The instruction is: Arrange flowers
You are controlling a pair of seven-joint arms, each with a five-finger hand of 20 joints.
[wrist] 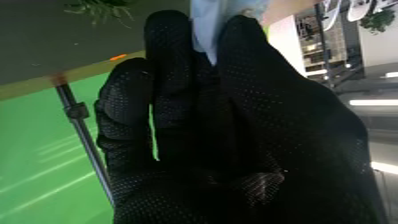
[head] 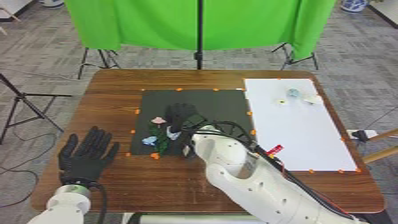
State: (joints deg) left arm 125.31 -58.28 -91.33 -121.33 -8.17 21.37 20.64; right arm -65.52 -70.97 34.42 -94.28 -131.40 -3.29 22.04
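On the dark mat [head: 209, 97], a pink flower [head: 158, 120] and a blue flower [head: 149, 141] lie with green stems, just beside the right hand [head: 180, 115], which pinches a pale blue piece [wrist: 213, 22] between thumb and fingers. The white board [head: 302, 140] bears pale blooms [head: 293, 92]. A red tag [head: 275, 149] by the right arm has print too small to read. The left hand [head: 86, 157] is open, fingers straight.

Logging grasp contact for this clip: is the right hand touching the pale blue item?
Touching. The right wrist view shows the right hand with the pale blue item pinched between its thumb and fingers, and no gap between them and it.
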